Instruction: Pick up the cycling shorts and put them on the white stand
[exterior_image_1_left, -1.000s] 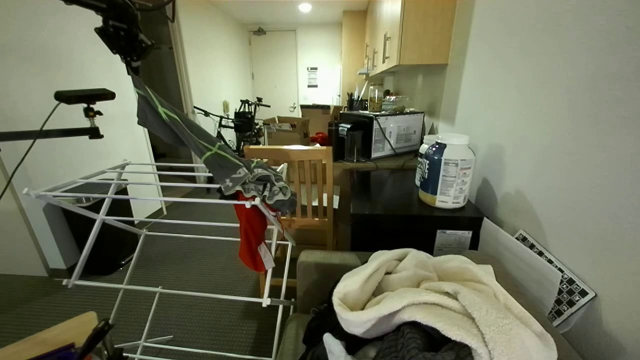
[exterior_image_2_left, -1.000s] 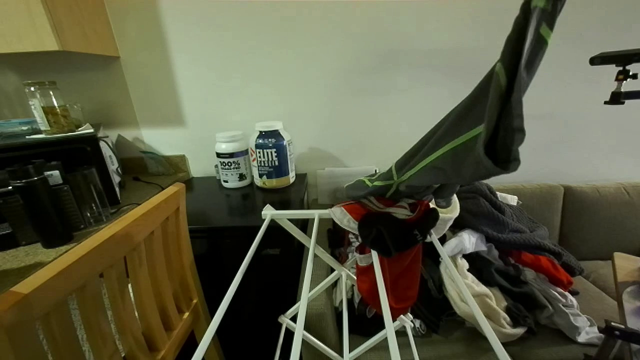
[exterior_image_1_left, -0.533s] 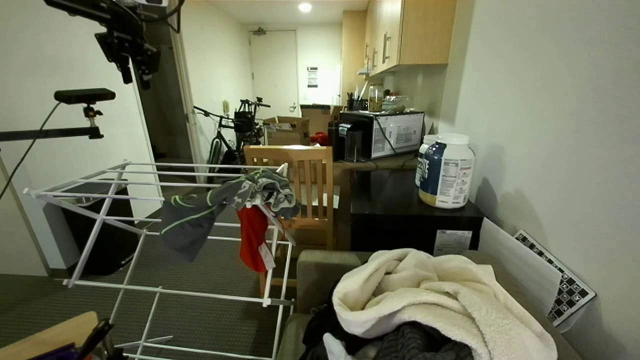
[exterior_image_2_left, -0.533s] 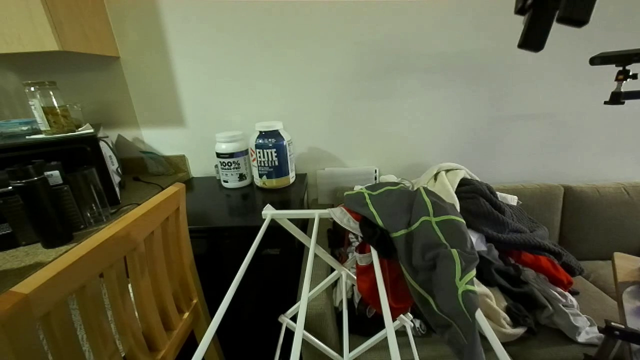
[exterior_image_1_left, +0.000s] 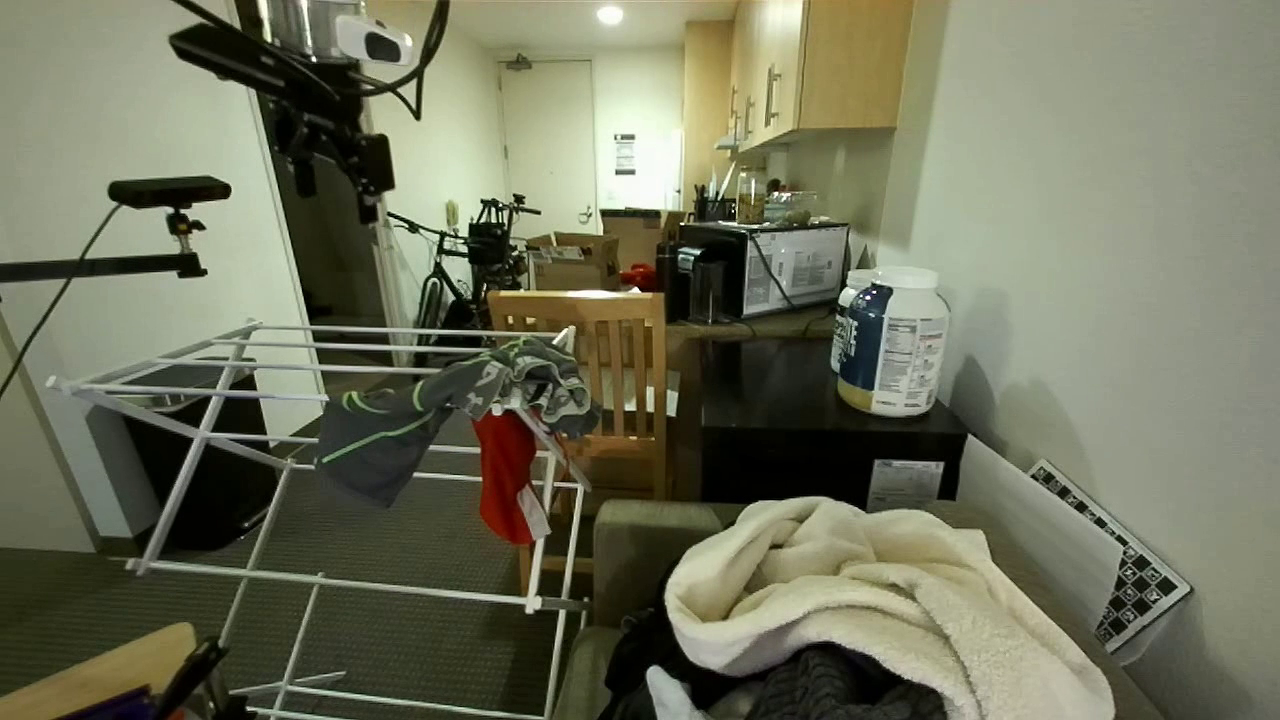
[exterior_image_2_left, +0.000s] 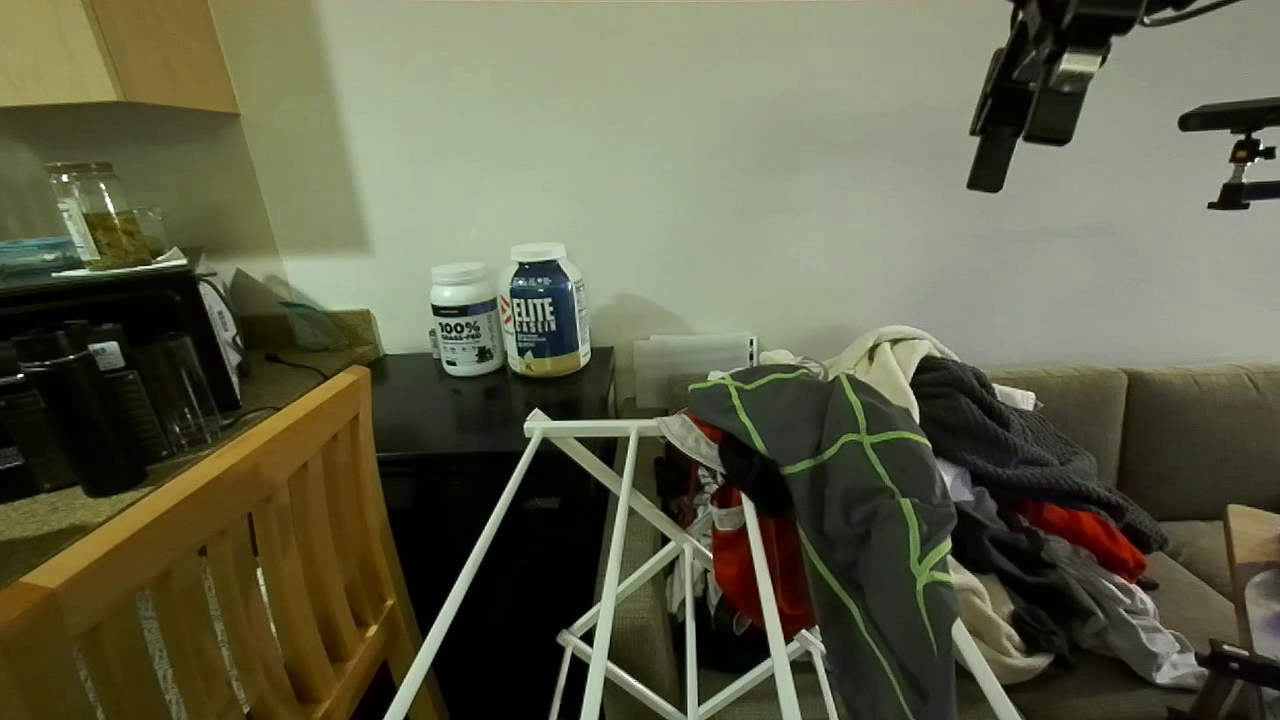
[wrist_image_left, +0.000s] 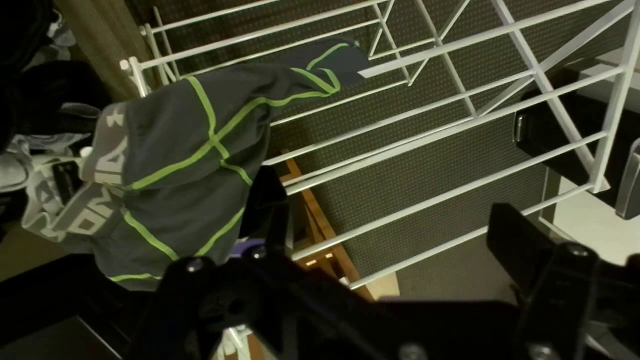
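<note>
The cycling shorts, grey with bright green stripes, lie draped over the top rails at one end of the white stand (exterior_image_1_left: 340, 586). In both exterior views one part of the shorts (exterior_image_1_left: 375, 460) (exterior_image_2_left: 875, 500) hangs down below the rails, while the pale lettered waistband bunches at the stand's corner. My gripper (exterior_image_1_left: 336, 200) (exterior_image_2_left: 1018, 160) is up in the air above the stand, clear of the cloth. Seen from the wrist, the gripper (wrist_image_left: 385, 200) has its fingers wide apart with only bare rails and floor beyond the gap; the shorts (wrist_image_left: 175, 135) lie to the left.
A red garment (exterior_image_1_left: 505, 470) hangs from the same corner of the stand, partly beneath the shorts. Close behind that corner stands a wooden chair (exterior_image_1_left: 578, 305). A sofa heaped with clothes and a cream blanket (exterior_image_1_left: 850, 590) is beside it. A camera on a bar (exterior_image_1_left: 170, 192) juts in.
A second ago the gripper was shut on one end of the shorts, holding it up. The jaws opened, that end dropped over the rails, and the gripper has since shifted sideways above the stand.
</note>
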